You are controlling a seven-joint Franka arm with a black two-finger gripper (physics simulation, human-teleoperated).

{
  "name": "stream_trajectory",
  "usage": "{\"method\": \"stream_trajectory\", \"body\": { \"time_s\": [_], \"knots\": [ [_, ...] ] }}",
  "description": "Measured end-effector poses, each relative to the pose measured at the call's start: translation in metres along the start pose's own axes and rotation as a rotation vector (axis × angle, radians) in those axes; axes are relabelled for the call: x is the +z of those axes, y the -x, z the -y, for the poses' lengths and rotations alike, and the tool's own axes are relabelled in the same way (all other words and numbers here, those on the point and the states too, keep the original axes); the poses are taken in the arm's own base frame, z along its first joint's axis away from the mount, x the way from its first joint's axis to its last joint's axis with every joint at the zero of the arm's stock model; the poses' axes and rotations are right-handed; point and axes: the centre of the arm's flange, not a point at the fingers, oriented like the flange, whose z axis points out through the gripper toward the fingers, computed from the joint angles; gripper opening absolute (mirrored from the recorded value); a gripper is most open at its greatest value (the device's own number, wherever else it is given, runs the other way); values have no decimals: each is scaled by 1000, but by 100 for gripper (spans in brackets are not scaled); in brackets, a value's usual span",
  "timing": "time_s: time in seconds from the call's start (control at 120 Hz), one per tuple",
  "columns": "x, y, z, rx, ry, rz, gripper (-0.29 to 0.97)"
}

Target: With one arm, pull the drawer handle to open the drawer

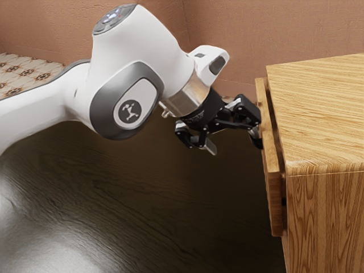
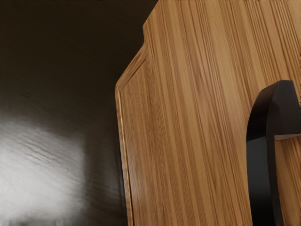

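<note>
A light wooden cabinet (image 1: 324,114) stands at the exterior view's right. Its drawer front (image 1: 274,165) faces the arm, and a narrow dark gap shows between this panel and the cabinet body. A black curved handle (image 2: 272,141) sits on the drawer front (image 2: 188,122), close to my hand. My gripper (image 1: 235,145) is open right in front of the panel. One finger (image 1: 255,122) reaches up to the handle area at the drawer face. The other finger (image 1: 206,144) hangs well away from it. Nothing is held between them.
The dark wood-grain floor (image 1: 125,216) spreads below and to the exterior view's left. A brown wall (image 1: 273,28) rises behind the cabinet. A patterned tile patch (image 1: 23,71) lies at the far left behind my arm.
</note>
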Motion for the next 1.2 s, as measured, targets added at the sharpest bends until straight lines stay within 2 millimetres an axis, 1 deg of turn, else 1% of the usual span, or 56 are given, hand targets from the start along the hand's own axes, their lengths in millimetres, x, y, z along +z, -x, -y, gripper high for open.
{"method": "stream_trajectory", "body": {
  "time_s": [0.308, 0.508, 0.725, 0.892, 0.942, 1.1, 1.2],
  "knots": [
    [-9, 0, 9, -12, -2, -9, 68],
    [-13, -5, 16, -26, -5, -17, 68],
    [-11, -11, 26, -43, -15, -17, 68],
    [-19, -11, 29, -48, -14, -28, 68],
    [-21, -13, 33, -54, -16, -30, 68],
    [-20, -15, 39, -63, -21, -31, 68],
    [-16, -13, 42, -65, -28, -25, 68]
  ]
}}
